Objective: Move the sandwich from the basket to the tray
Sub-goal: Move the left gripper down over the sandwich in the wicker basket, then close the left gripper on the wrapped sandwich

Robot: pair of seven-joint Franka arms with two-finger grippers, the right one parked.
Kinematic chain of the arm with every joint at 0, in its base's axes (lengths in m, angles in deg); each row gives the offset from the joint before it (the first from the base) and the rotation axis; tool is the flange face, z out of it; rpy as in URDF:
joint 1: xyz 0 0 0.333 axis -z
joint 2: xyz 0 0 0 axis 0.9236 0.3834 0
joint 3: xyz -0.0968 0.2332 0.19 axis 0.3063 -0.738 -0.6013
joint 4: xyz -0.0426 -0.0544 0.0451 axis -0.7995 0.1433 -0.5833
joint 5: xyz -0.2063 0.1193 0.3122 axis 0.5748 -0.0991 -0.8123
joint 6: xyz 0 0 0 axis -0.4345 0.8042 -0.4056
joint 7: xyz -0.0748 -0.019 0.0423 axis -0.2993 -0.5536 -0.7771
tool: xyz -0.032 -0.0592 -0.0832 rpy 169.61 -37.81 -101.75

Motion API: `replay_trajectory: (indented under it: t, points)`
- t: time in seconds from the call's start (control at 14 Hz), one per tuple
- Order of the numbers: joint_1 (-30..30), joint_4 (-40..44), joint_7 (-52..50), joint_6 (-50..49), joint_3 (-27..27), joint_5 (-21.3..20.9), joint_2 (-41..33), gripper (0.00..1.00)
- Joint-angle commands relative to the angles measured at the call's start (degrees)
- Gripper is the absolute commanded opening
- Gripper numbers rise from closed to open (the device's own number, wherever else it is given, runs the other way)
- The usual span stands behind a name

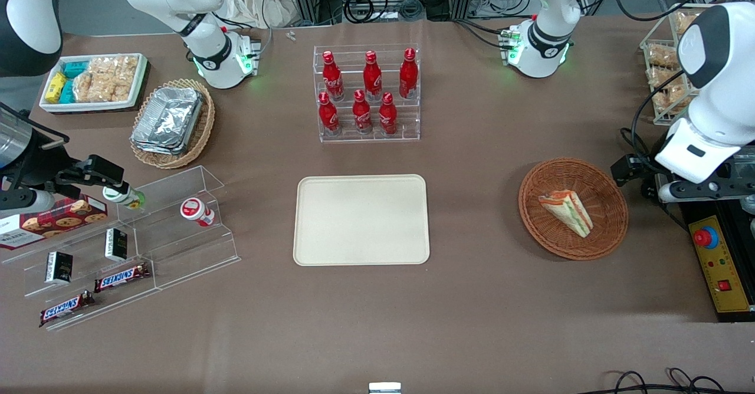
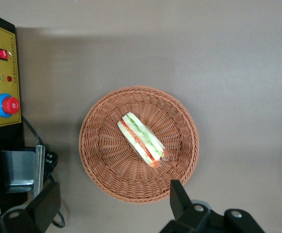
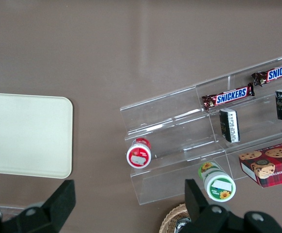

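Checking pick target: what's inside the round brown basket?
One sandwich lies in the basket; the weave beneath it is covered. The end effector hovers open above the basket, apart from the sandwich.

Brown table (image 1: 483, 323) w/ cables (image 1: 383, 5) & metal frames along its top edge.

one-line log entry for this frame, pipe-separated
stage: pre-grasp | gripper: open, above basket, nothing held | sandwich: in basket, lying on its side | tray: bare, toward table middle

Six red bottles (image 1: 364, 96), one sandwich (image 1: 567, 210)
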Motion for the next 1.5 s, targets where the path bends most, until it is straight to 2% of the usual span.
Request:
replay_trajectory:
  t: [0.0,0.21,0.57,0.86,1.43]
  points:
    - [-0.3,-5.4,-0.6,0.4,-0.1,0.6,-1.0,1.00]
    - [-0.5,-12.2,-2.3,5.6,-0.3,1.8,-2.1,1.00]
    - [-0.1,-20.7,-15.6,19.5,-0.1,2.1,0.7,1.00]
    - [0.1,-21.0,-24.9,25.0,-0.1,2.1,6.3,1.00]
    - [-0.3,-21.1,-32.1,33.1,-0.1,2.1,15.7,1.00]
